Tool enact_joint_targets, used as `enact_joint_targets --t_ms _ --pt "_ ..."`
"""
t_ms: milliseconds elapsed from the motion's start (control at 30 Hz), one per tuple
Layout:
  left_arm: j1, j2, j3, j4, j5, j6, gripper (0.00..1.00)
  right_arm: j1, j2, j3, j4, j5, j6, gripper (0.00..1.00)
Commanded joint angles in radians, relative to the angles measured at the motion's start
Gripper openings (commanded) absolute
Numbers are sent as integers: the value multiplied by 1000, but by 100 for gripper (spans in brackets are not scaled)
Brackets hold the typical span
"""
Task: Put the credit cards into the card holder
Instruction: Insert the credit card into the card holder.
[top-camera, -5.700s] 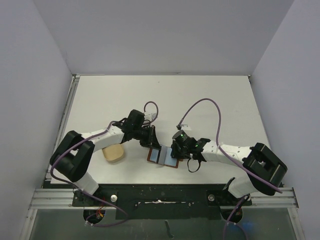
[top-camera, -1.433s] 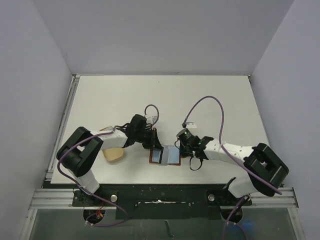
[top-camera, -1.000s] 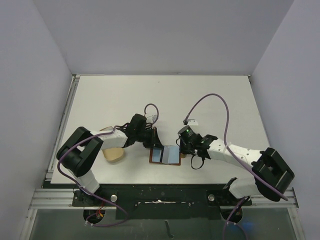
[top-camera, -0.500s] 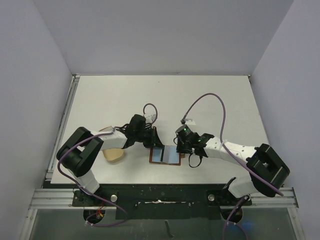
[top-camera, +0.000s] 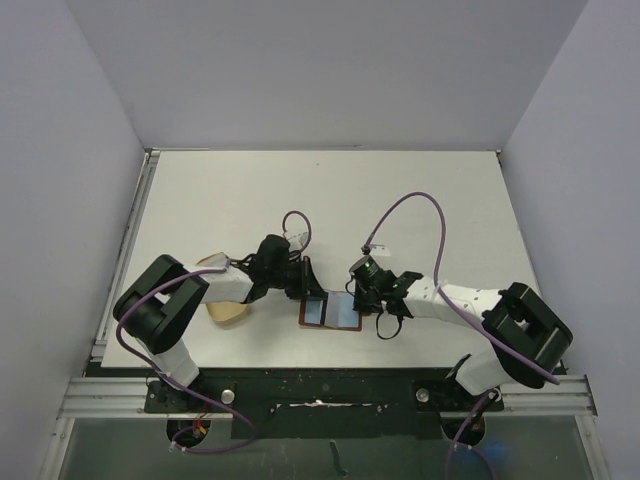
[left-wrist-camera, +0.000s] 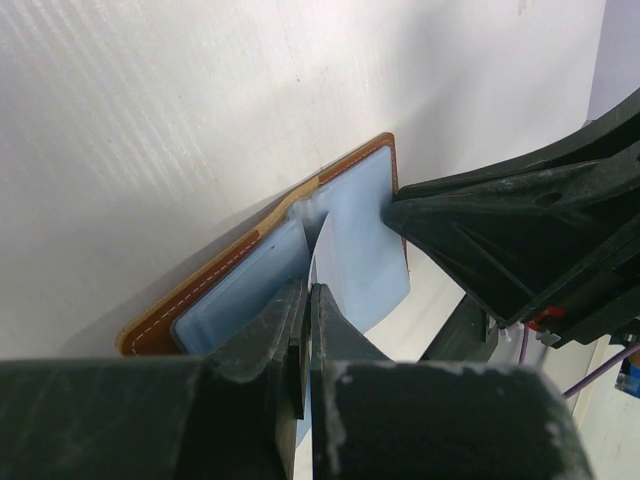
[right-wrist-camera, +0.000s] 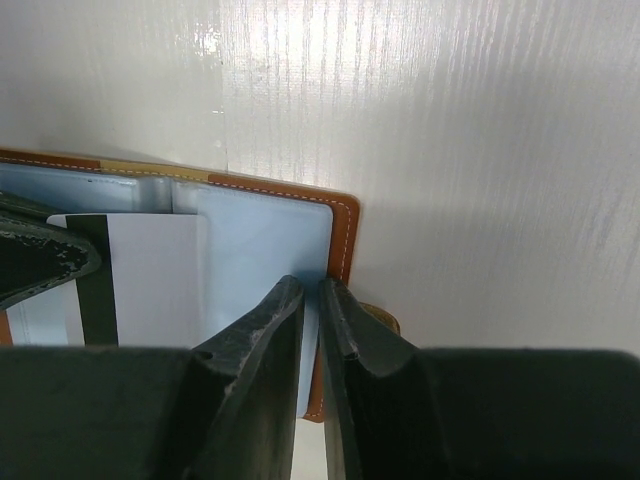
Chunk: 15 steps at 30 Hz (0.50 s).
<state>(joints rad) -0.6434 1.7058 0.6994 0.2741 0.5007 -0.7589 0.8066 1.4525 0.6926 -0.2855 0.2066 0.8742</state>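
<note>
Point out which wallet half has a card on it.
The half nearer the left gripper: a pale, black-striped card sits over it; the other half shows only blue lining.

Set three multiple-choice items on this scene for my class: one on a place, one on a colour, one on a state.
1. Where does the card holder lie? A left of both grippers; B right of both grippers; C between the left gripper and the right gripper.
2. What colour is its lining? A pale blue; B red; C green.
3. How is it? A snapped shut; B spread open; C standing on edge.
Answers: C, a gripper sits at each side; A, both wrist views show blue; B, both halves show.
</note>
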Motion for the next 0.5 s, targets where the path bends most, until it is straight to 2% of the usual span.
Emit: enact_joint_targets --t_ms 0,267,467 --pt "-13 13 -5 74 -28 -15 0 18 -9 -26 16 6 23 15" --pt "-13 13 -24 118 -21 -109 0 21 -19 -36 14 13 26 15" --pt "-14 3 -25 95 -77 -86 0 26 -26 -41 15 19 31 16"
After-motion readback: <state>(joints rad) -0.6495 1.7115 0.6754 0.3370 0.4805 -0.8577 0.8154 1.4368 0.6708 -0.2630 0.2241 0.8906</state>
